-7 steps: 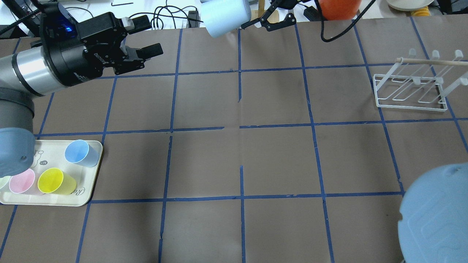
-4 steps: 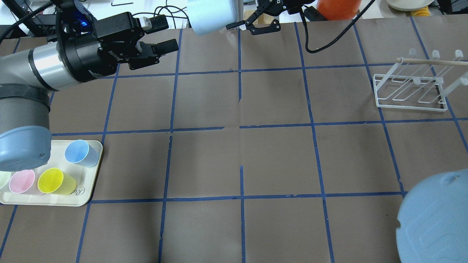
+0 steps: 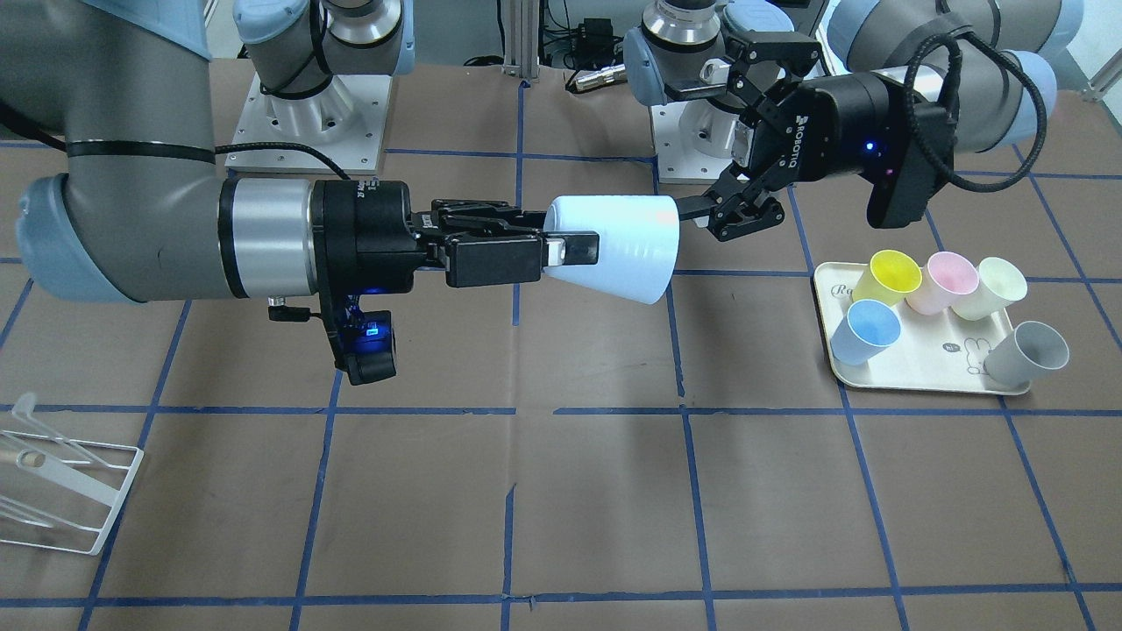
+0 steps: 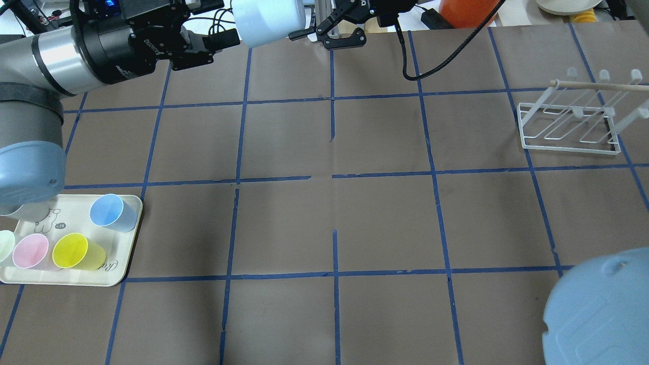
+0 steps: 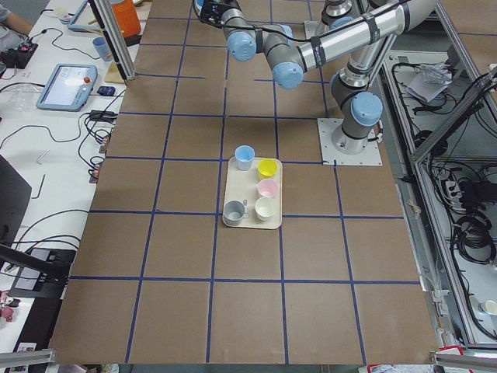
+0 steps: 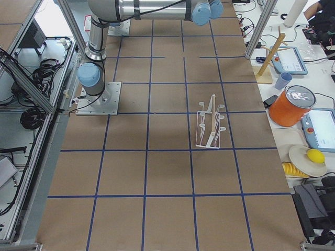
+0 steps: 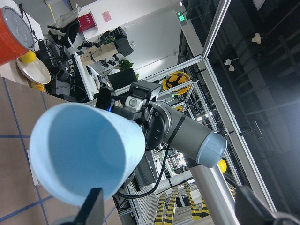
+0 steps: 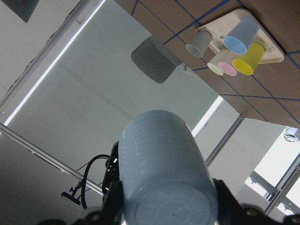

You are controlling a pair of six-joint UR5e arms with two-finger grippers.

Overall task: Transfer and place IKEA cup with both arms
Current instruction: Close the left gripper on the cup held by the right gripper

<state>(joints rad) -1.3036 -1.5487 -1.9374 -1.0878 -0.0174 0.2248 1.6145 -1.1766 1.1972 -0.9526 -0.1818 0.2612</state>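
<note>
The IKEA cup (image 3: 618, 248) is pale sky-blue and lies on its side in the air above the table's far middle. My right gripper (image 3: 561, 233) is shut on its narrow base. The cup also shows in the overhead view (image 4: 268, 20) and in the right wrist view (image 8: 164, 159). Its open mouth faces my left gripper (image 3: 706, 149), which is open with its fingertips right at the rim. The left wrist view looks into the cup's mouth (image 7: 86, 152). A second blue cup (image 3: 866, 331) stands on the cream tray (image 3: 929, 372).
The tray (image 4: 119, 253) at my left also holds a yellow cup (image 3: 887, 273), a pink one (image 3: 951, 279), a cream one (image 3: 990, 287) and a grey one (image 3: 1027, 352). A white wire rack (image 4: 570, 126) stands at the far right.
The right gripper has carried the cup leftward in the overhead view. The left gripper, still open, has risen and closed the gap to the cup's mouth.
</note>
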